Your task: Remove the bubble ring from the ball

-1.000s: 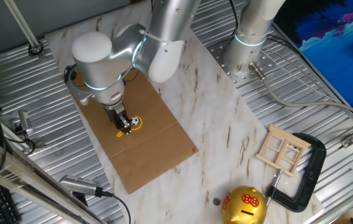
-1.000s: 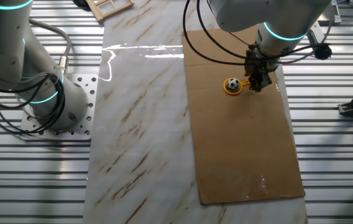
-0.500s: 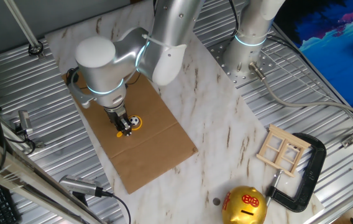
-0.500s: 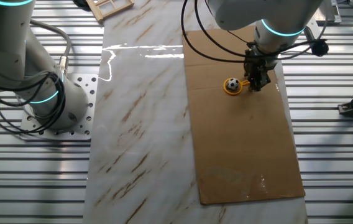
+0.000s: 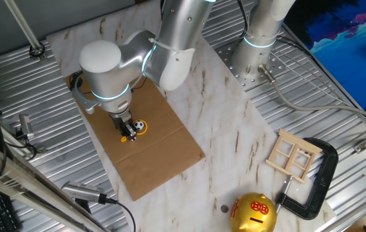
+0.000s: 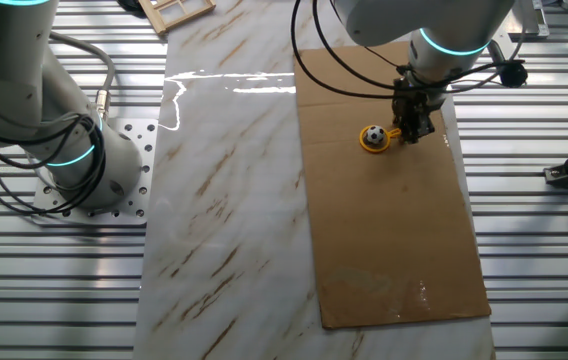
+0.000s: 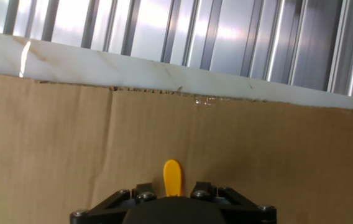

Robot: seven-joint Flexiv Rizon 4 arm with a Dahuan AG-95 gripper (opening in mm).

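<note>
The bubble ring (image 5: 139,128) is a small yellow-orange loop lying on the brown cardboard sheet (image 5: 160,158). It encircles the ball (image 5: 141,125), a tiny white ball with black patches. Both also show in the other fixed view, the ring (image 6: 374,144) around the ball (image 6: 373,134). My gripper (image 5: 127,133) points down at the ring's short handle (image 6: 396,134), its fingers partly open on either side of it (image 6: 411,128). In the hand view the handle tip (image 7: 172,177) sticks out between the two jaws; the loop and ball are hidden there.
A gold piggy bank (image 5: 254,214), a small wooden frame (image 5: 294,155) and a black C-clamp (image 5: 318,180) sit at the table's near right. A second arm's base (image 5: 255,55) stands on the marble. The cardboard's edge and a marble strip (image 7: 164,71) lie just ahead.
The arm's body has shifted slightly to the right and the gripper has edged a little along the handle. The ring and ball have not moved.
</note>
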